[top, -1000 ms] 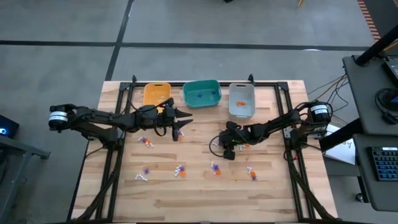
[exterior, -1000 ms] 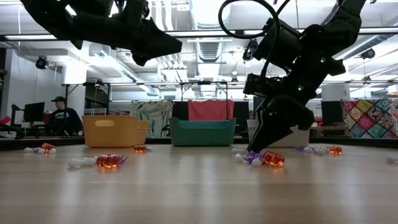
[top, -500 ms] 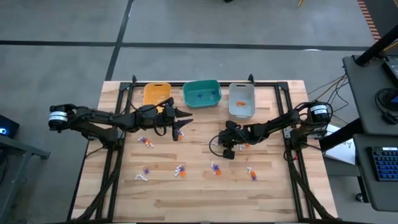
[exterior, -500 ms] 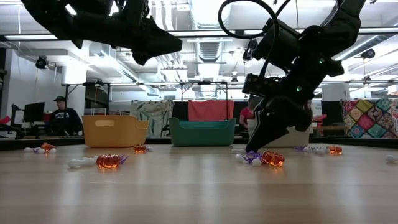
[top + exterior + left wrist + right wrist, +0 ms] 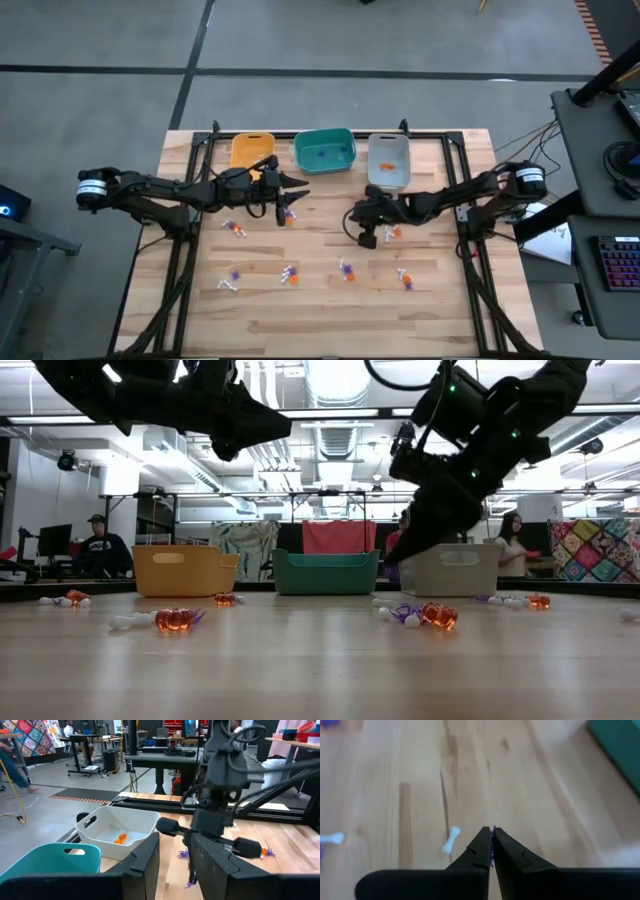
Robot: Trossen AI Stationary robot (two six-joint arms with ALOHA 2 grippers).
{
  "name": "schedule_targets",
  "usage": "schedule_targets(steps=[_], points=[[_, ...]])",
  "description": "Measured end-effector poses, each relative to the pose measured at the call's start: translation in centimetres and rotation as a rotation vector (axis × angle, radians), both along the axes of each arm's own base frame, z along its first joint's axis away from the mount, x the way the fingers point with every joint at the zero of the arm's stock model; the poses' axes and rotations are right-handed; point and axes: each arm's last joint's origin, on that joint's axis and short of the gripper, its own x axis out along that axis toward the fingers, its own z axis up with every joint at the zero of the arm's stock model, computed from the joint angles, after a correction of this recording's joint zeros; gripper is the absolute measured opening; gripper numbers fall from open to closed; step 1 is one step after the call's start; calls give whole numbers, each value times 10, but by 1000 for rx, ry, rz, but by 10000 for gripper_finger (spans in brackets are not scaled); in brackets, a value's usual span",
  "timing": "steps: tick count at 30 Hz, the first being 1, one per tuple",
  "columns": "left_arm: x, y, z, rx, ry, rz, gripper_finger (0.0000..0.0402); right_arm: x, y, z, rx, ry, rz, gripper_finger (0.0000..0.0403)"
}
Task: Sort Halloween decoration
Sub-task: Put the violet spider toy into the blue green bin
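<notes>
While orange trinkets [image 5: 386, 163] lie in the grey bin [image 5: 388, 176], the teal bin [image 5: 324, 135] holds blue ones.

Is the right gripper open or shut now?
Shut. The right gripper has its fingers pressed together, with a thin purple trinket pinched between them, above the wooden table.

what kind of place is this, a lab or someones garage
Most likely a robotics lab or workshop, not a garage. The wooden table sits in a large open room with exposed ceiling ducts, desks with monitors and several people working in the background.
</notes>
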Motion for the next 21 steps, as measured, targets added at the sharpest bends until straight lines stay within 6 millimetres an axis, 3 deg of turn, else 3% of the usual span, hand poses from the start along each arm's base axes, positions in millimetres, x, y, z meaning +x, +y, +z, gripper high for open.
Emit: schedule_targets(steps=[11, 21], points=[[0, 0, 4, 10, -37, 0, 95, 1, -30, 39, -27, -208, -85, 8], [-1, 0, 7, 13, -54, 0, 95, 26, -75, 78, -140, -269, -111, 8]])
